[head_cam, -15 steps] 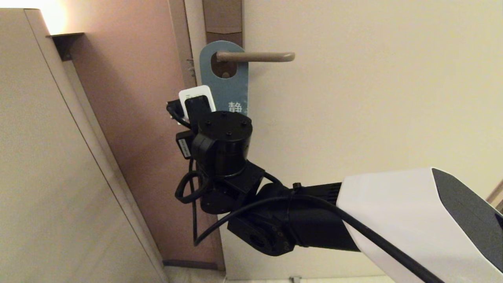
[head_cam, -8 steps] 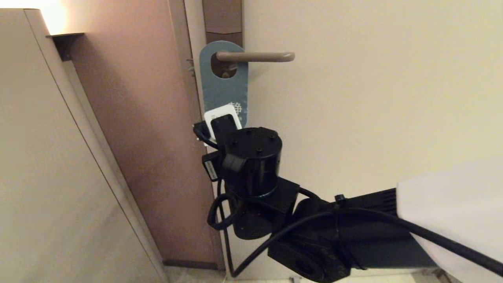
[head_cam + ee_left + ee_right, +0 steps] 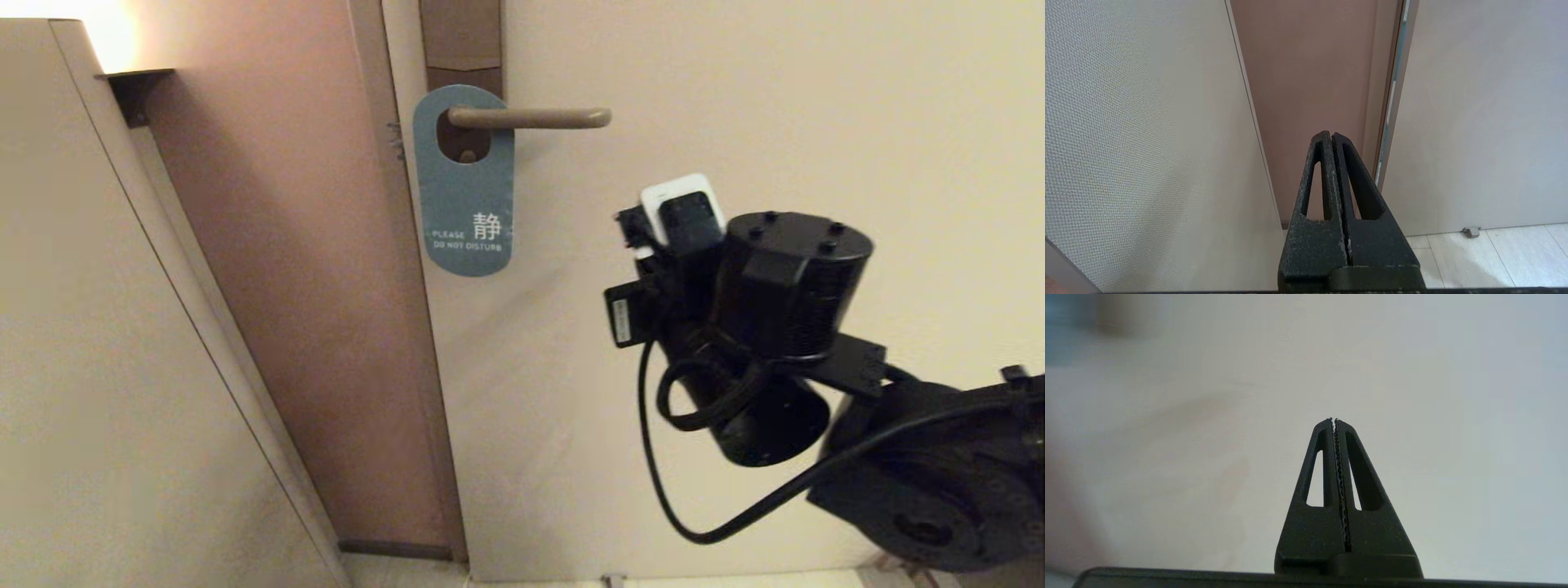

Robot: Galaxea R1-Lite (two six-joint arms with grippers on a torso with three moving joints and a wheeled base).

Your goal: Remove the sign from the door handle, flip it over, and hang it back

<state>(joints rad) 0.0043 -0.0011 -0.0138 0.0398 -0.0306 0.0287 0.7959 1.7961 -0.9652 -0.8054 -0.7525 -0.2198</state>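
The sign [image 3: 464, 188] hangs on the door handle [image 3: 531, 118] by its oval hole, teal-blue side out, with "DO NOT DISTURB" readable. The handle is a slim taupe lever on a brown backplate [image 3: 461, 37]. My right arm's wrist [image 3: 775, 286] hovers to the right of the sign and lower, clear of it. My right gripper [image 3: 1334, 419] is shut with nothing in it and faces the bare door. Parked low down, my left gripper [image 3: 1329, 134] is shut and empty, pointing at the brown panel beside the door.
The pale door [image 3: 735, 122] fills the right side. A brown frame panel [image 3: 310, 245] and a beige wall [image 3: 98, 327] stand on the left. A small door stop [image 3: 1471, 232] sits on the tiled floor [image 3: 1494, 257].
My right arm swung from in front of the sign's lower end off to the right. The whole sign now shows and still hangs on the handle.
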